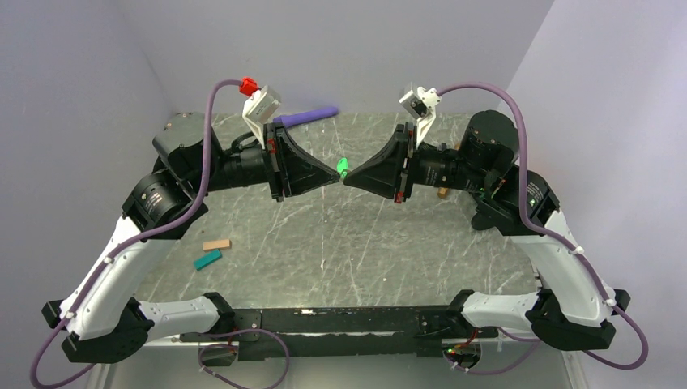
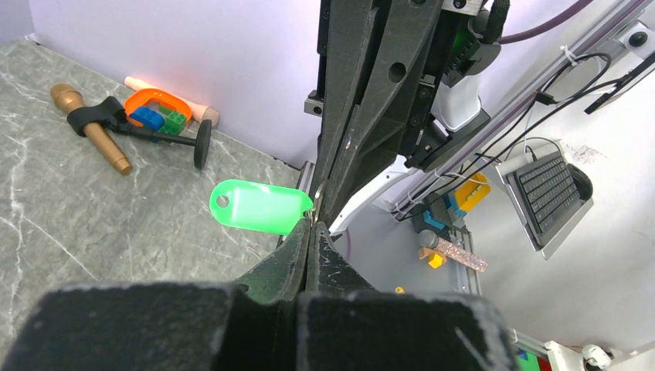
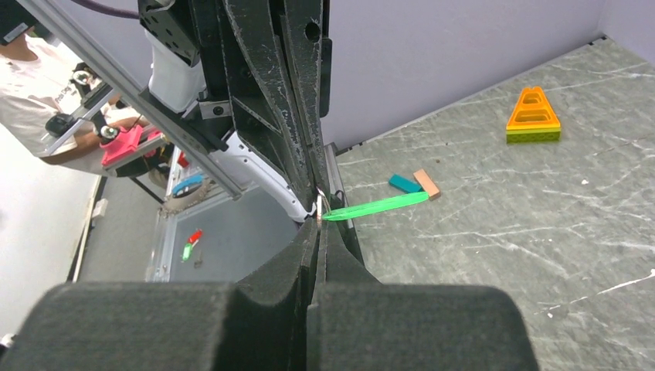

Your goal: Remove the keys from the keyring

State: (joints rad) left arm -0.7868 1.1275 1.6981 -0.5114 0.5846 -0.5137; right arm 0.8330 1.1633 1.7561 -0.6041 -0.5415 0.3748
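Observation:
The keys, a small flat bright-green tag [image 1: 343, 168], hang in the air between the two grippers over the middle of the table. In the left wrist view the tag [image 2: 255, 206] shows flat, with a hole at its far end. From the right wrist it appears edge-on [image 3: 376, 206]. A thin metal keyring [image 2: 317, 199] [image 3: 319, 205] sits at the tag's inner end, where the fingertips meet. My left gripper [image 1: 335, 181] [image 2: 313, 224] and right gripper [image 1: 347, 181] [image 3: 319, 224] stand tip to tip, both shut on the keyring.
A tan block [image 1: 216, 244] and a teal block [image 1: 207, 259] lie on the table at the front left. A purple bar [image 1: 306, 117] lies at the back. An orange wedge [image 3: 533, 116], a brass-coloured rod [image 2: 89, 127] and an orange clip with bricks [image 2: 158, 108] lie further out.

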